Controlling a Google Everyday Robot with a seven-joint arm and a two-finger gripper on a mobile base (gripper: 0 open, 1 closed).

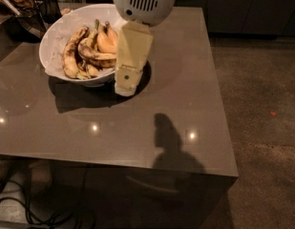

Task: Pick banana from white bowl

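Note:
The white bowl (56,37) stands at the back left of the table and holds several bananas. The banana (97,57), long, curved and heavily dark-patched, lies across the middle of the pile. Plumper yellow-orange bananas (105,39) lie behind it, and a paler long one (70,54) lies on its left. My gripper (124,84) hangs from the white wrist housing (144,1). It reaches down over the bowl's right rim, right beside the banana's right end, with its tip just outside the rim above the table.
The bowl stands on a glossy grey-brown table (185,94) whose front edge is near the bottom. Dark wire holders and clutter (27,8) stand at the back left. Cables (42,213) lie on the floor at lower left. Bare floor (266,128) lies on the right.

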